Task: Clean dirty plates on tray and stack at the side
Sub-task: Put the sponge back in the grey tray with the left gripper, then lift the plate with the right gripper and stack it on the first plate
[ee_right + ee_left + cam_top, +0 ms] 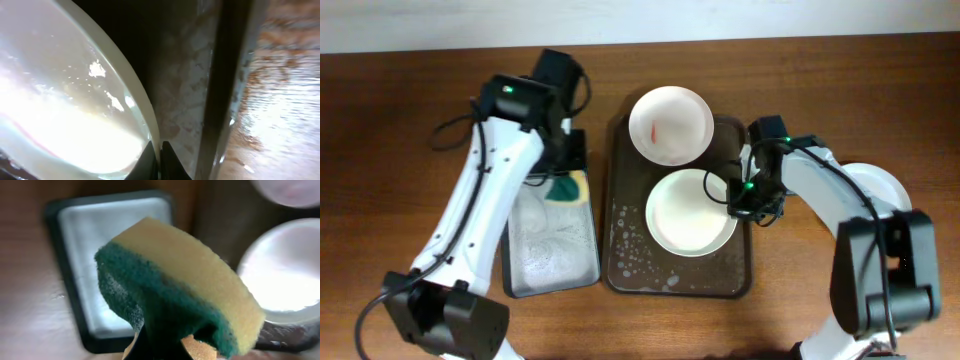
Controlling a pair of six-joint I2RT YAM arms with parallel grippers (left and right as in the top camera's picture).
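Note:
The dark brown tray [620,255] holds two white plates. The far plate [670,125] has a red smear at its centre. The near plate [690,212] looks clean and wet. My right gripper [738,196] is shut on the near plate's right rim; in the right wrist view the fingertips [159,152] pinch the rim of that plate [65,100]. A third white plate [882,185] lies on the table to the right, partly under my right arm. My left gripper [570,165] is shut on a green and yellow sponge [175,280] above the sponge tray [552,250].
The grey-bottomed sponge tray [100,230] is wet and stands left of the brown tray. Soapy water dots the brown tray's near floor [640,260]. The tray's raised rim [225,75] runs close beside my right fingers. Brown wooden table [400,150] lies all round.

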